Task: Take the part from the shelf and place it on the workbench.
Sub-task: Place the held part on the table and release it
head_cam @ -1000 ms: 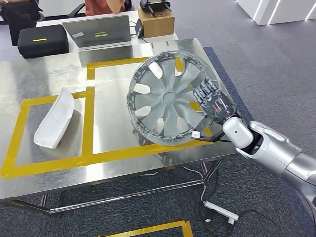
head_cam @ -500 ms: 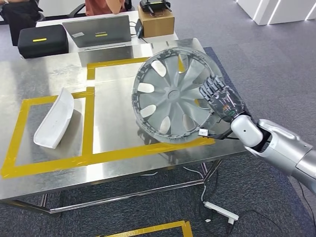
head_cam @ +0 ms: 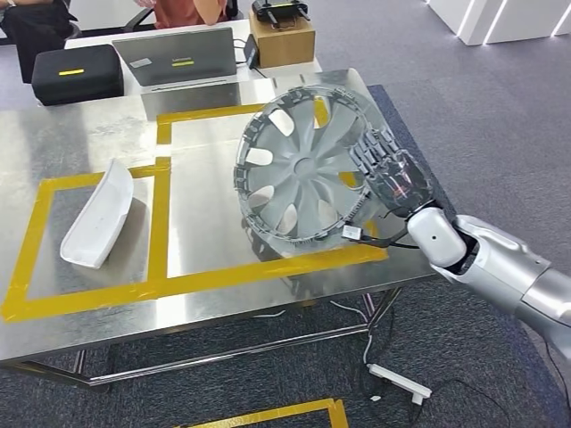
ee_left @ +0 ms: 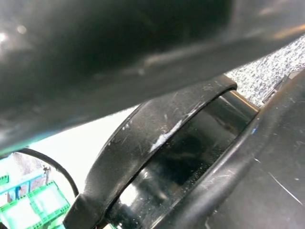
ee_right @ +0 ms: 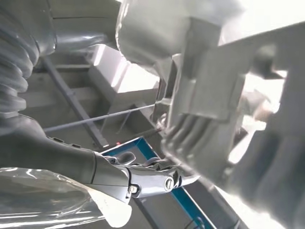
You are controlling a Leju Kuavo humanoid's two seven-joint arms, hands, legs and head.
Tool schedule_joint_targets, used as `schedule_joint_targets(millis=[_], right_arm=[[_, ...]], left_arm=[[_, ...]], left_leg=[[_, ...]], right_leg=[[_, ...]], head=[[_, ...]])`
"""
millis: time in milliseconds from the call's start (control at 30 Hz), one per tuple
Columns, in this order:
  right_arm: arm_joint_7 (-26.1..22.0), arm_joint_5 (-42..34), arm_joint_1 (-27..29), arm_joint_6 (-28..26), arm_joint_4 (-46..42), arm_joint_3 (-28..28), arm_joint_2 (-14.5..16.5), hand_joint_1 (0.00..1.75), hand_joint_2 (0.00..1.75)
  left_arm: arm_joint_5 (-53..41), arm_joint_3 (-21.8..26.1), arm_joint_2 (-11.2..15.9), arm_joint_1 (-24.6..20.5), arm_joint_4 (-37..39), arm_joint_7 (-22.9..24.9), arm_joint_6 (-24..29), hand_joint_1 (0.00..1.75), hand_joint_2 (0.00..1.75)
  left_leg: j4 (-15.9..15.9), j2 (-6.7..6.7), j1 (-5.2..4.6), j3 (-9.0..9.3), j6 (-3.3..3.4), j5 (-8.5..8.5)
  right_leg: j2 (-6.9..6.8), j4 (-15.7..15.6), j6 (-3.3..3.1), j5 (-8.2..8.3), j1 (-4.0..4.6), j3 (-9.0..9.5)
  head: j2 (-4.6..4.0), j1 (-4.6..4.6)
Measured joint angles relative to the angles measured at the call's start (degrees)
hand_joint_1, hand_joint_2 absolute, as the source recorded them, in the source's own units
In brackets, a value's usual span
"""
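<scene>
STEP: placing, as I judge | right hand (head_cam: pixel 391 174) fingers are gripping the hubcap (head_cam: pixel 306 169) by its rim, tilted, lower edge at the counter (head_cam: pixel 202 205) inside yellow tape | NEXT: lowering flat, then releasing | left hand fingers: cannot tell

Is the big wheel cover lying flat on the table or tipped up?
Tipped up. The wheel cover leans with its low edge near the table, held by the right hand.
</scene>
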Motion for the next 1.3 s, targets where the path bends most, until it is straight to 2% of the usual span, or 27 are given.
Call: schedule_joint_targets(millis=[233,433,533,1033,1300], right_arm=[[-5.85,-0.33,4.97,-5.72,-1.02,-9.9,5.54,0.0,1.75],[-12.02,-5.92,10.86,-7.2,-4.66,-19.3,9.51,0.0,1.75],[-13.66,-8.4,13.28,-7.31,-6.27,-23.22,11.32,0.0,1.75],[-14.82,-9.22,17.81,-5.44,-7.8,-32.92,16.14,0.0,1.75],[-12.86,-2.64,19.73,-13.08,-7.82,-36.56,18.14,0.0,1.75]], left_arm=[[-0.72,-0.76,0.01,-0.36,0.0,0.0,-0.7,0.0,0.0],[-1.34,-1.51,0.0,-0.55,0.0,0.01,-0.78,0.0,0.0],[-1.7,-1.82,-0.01,-0.67,0.0,0.08,-0.78,0.0,0.0],[-1.84,-2.68,-0.13,-0.79,0.0,0.37,0.01,0.0,0.0],[-2.26,-3.04,-0.2,-0.81,0.0,0.52,0.03,0.0,0.0]], left_leg=[[0.0,-0.01,0.01,0.0,0.0,0.01],[0.0,-0.01,0.0,-0.02,0.01,-0.01],[0.0,-0.01,-0.01,-0.02,0.01,-0.01],[0.01,-0.01,-0.01,-0.02,0.01,-0.01],[0.0,0.0,0.0,-0.01,0.01,-0.01]], right_leg=[[-0.03,0.01,0.0,0.0,0.01,0.0],[-0.03,0.0,0.03,-0.03,0.01,0.0],[-0.03,0.0,0.04,-0.04,0.0,0.0],[-0.02,0.0,0.04,-0.04,0.0,-0.01],[-0.02,0.0,0.04,-0.04,0.0,0.0]], head=[[0.0,0.01],[0.0,0.01],[0.0,0.01],[0.0,0.01],[0.0,0.01]])
